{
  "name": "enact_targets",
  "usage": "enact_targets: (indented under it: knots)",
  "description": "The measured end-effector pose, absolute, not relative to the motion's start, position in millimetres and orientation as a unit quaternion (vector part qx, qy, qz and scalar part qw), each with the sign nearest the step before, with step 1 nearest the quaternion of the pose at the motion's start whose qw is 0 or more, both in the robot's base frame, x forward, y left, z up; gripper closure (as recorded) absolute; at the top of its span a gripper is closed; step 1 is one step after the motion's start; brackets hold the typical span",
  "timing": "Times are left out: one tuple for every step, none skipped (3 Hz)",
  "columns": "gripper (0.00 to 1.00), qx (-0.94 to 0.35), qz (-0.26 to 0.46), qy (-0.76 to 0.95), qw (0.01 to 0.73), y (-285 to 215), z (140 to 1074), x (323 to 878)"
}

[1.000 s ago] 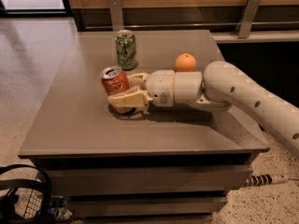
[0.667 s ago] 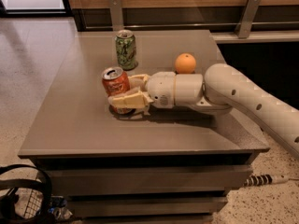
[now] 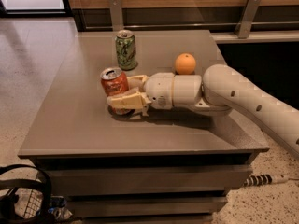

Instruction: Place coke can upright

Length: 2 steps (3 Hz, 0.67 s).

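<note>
One grey counter (image 3: pixel 84 125) fills the middle of the view, with layered tiers below its front edge; part of its right side is covered by the arm. One white arm (image 3: pixel 252 101) enters from the right, where it is cut off by the frame edge, so the robot's base cannot be seen. The arm lies low over the counter and ends in one gripper (image 3: pixel 122 90) at centre left. Two cream fingers (image 3: pixel 127 100) are closed on the coke can (image 3: pixel 113 80), one on its near side and one on its far side. The near finger hides the can's lower body, but the base shows below it, standing on the counter. The single red coke can stands left of centre, close to upright with a slight lean, its silver top facing up. One green can (image 3: pixel 125 50) stands upright just behind it, apart from it. One orange (image 3: pixel 185 63) rests behind the gripper's wrist, right of the green can. Two metal brackets (image 3: pixel 115 13) rise along the wooden wall behind. On the floor, a black hooped object (image 3: pixel 18 195) at lower left is cut off by the frame and cannot be identified, and a ribbed corded item (image 3: pixel 264 178) lies at lower right.
</note>
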<state>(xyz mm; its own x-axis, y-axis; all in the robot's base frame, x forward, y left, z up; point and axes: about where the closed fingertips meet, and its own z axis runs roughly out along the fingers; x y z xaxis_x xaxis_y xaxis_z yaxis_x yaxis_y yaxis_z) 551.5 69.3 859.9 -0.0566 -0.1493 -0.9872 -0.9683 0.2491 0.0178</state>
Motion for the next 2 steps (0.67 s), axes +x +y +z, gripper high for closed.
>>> enact_targets:
  knots:
    - [0.64, -0.463, 0.404, 0.604, 0.508, 71.3, 860.2, 550.7]
    - [0.4, -0.464, 0.404, 0.603, 0.507, 73.5, 860.5, 549.8]
